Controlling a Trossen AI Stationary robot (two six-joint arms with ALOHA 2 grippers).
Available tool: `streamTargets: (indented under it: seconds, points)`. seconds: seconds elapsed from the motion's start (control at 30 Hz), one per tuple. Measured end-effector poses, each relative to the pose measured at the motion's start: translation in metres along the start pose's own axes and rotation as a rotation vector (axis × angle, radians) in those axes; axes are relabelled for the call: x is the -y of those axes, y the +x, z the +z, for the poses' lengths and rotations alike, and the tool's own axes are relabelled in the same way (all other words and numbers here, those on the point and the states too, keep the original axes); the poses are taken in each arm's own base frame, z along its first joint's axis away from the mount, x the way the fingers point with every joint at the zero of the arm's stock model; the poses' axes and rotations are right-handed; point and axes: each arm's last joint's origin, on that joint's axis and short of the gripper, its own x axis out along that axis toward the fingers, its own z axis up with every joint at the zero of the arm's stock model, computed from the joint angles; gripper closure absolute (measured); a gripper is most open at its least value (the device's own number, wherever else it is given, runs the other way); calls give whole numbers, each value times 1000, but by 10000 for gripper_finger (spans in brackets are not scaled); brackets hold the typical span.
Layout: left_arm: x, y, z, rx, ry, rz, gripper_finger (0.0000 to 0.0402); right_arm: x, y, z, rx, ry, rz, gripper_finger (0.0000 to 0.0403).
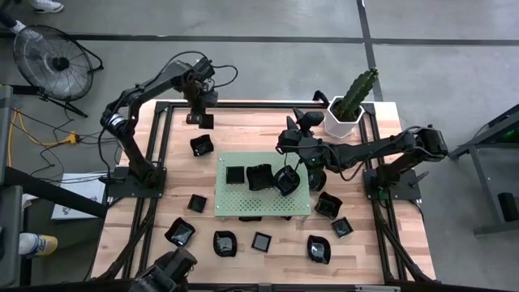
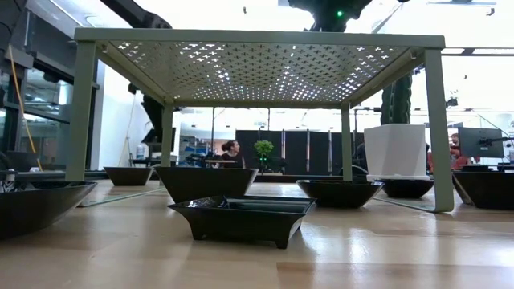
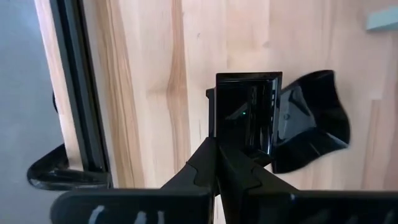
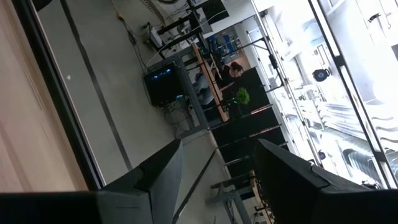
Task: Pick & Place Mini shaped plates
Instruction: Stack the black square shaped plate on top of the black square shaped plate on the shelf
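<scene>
From above, I see a pale wooden table (image 1: 243, 122) on a grey concrete floor, with a fan (image 1: 49, 57) off the far left corner and a white pot holding a cactus (image 1: 347, 113) at the far right. At the table's middle sits the green perforated board (image 1: 261, 185), carrying three small black dishes (image 1: 259, 175); more of them lie scattered on the wood around it, mostly along the near edge. My left gripper (image 1: 203, 119) is at the far left of the table, fingers pressed together on a rectangular dish (image 1: 206, 122) — another dish lies just nearer on the wood. My right gripper (image 1: 285, 174) is held up level, just past the board's far right corner.

At table height, the board stands as a raised shelf on legs, and a dish (image 2: 241, 218) sits on the wood in front of it, others beside and behind. Beyond is an office room where a person sits at a desk.

Through the left wrist camera, the fingers (image 3: 205, 165) pinch the near rim of the rectangular dish (image 3: 245, 118), with a wavy-edged dish (image 3: 314, 121) just to the right of it.

Through the right wrist camera, the fingers (image 4: 158, 171) are partly open with nothing between them — only the room shows beyond.
</scene>
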Motion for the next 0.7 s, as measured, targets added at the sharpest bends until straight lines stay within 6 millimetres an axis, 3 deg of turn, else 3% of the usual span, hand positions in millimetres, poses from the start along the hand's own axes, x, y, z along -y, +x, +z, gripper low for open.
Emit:
streamTargets:
  seconds: [0.37,0.7]
  points:
    - [37,-53,10,104,28,18,401,-1,0,-1,-7,-4,2,206]
    - [85,-70,46,206,2,-144,401,-1,0,-2,-33,-10,-19,206]
